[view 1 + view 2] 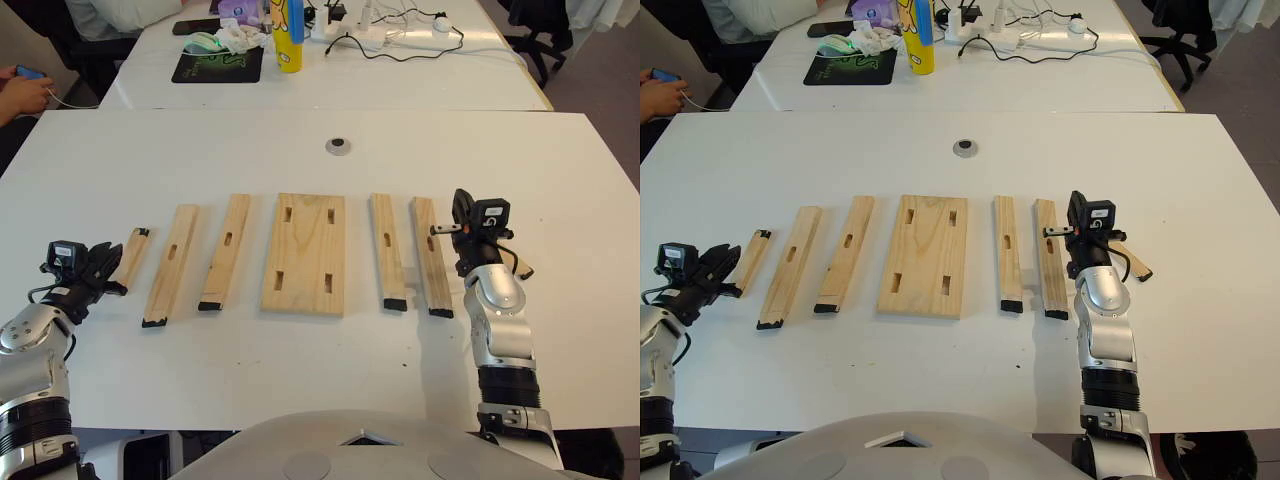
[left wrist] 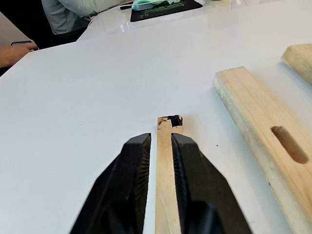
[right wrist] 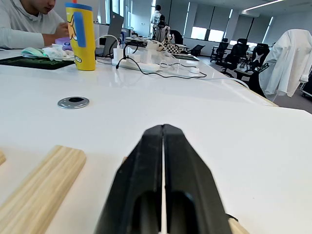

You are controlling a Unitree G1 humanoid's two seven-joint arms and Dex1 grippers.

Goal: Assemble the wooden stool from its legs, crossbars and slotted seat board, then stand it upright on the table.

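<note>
The slotted seat board (image 1: 304, 253) lies flat mid-table. Two legs (image 1: 171, 264) (image 1: 225, 251) lie to its left and two more (image 1: 387, 250) (image 1: 431, 256) to its right, all flat and parallel. A short crossbar (image 1: 131, 256) lies at the far left. My left gripper (image 1: 100, 268) is shut on its near end, one finger pressed against each side (image 2: 161, 139). My right gripper (image 1: 462, 215) hovers just right of the rightmost leg, shut with nothing in it (image 3: 163, 127). A second crossbar (image 1: 1132, 262) lies partly hidden behind the right wrist.
A metal grommet (image 1: 338, 147) sits in the tabletop beyond the board. The far table holds a yellow bottle (image 1: 288, 35), a mouse pad (image 1: 217, 62) and cables (image 1: 400, 35). A person's hand (image 1: 25, 90) is at the left edge.
</note>
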